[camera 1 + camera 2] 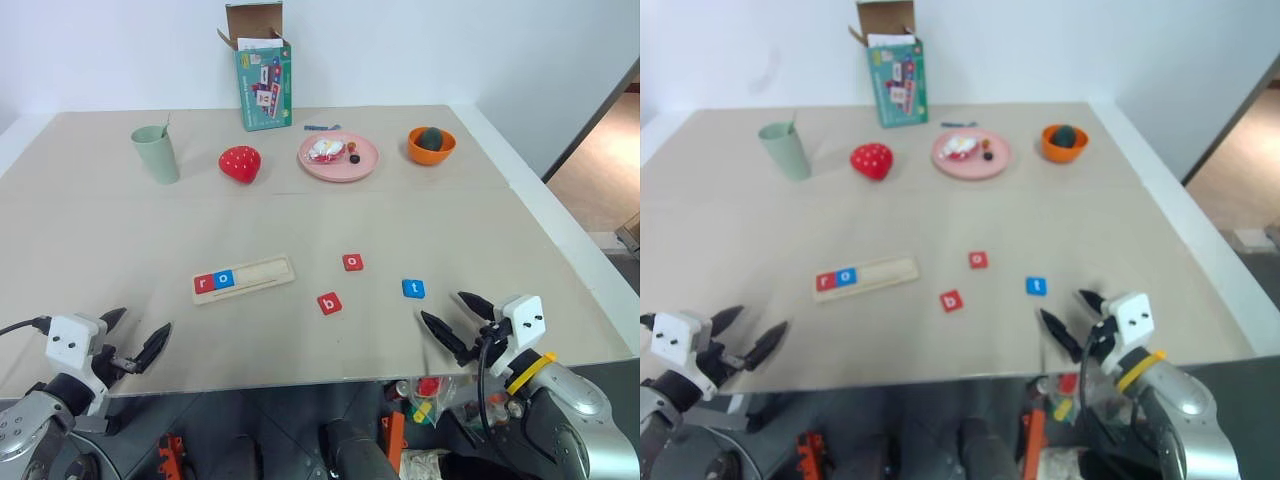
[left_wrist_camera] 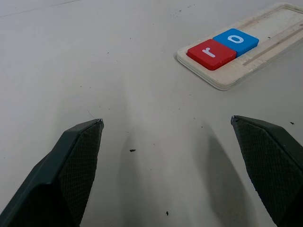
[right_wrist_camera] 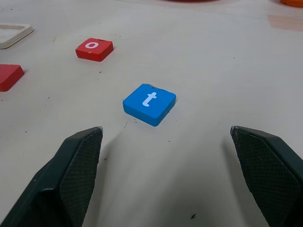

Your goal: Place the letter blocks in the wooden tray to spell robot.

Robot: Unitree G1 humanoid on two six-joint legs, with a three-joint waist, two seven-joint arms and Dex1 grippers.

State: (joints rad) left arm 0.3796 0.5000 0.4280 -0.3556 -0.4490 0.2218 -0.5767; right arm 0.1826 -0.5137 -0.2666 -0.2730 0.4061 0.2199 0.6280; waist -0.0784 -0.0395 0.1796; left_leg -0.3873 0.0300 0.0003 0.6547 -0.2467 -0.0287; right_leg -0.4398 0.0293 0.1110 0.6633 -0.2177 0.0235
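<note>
The wooden tray (image 1: 245, 278) lies on the table left of centre, holding a red "r" block (image 1: 204, 283) and a blue "o" block (image 1: 224, 279) at its left end. Loose on the table to its right are a red "o" block (image 1: 353, 262), a red "b" block (image 1: 330, 303) and a blue "t" block (image 1: 413, 288). My left gripper (image 1: 133, 337) hovers open at the table's near left edge, short of the tray. Open too, my right gripper (image 1: 455, 316) sits at the near right edge, just in front and to the right of the "t" block (image 3: 149, 104).
Along the far side stand a green cup (image 1: 156, 153), a red strawberry toy (image 1: 240, 163), a pink plate (image 1: 338, 157) with small items, an orange bowl (image 1: 431, 145) and an open green carton (image 1: 262, 82). The table edge (image 1: 560, 235) runs down the right.
</note>
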